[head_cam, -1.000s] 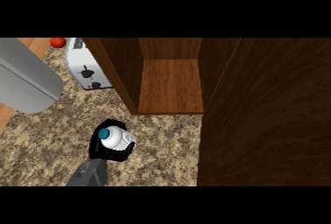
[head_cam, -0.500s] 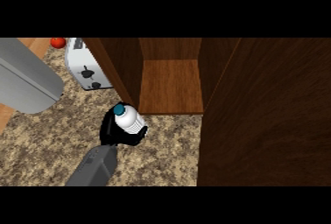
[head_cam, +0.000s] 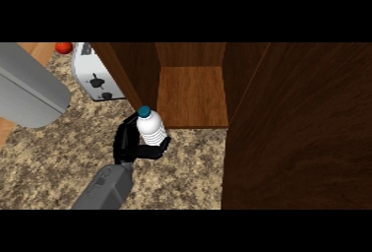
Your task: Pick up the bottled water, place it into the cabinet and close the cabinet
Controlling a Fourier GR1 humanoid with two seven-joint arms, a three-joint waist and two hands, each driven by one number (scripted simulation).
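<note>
The black left robot hand (head_cam: 137,142) is curled around a white plastic bottled water with a teal cap (head_cam: 150,129), its grey forearm rising from the lower edge. The bottle stands tilted above the speckled stone bench (head_cam: 51,162), just at the front edge of the open brown wooden cabinet (head_cam: 193,96).

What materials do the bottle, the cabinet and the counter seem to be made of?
Bottle: likely white plastic, pale ribbed body, teal cap. Cabinet: wood, brown with visible grain, matte. Counter: looks like granite or similar stone, speckled beige and brown.
</note>
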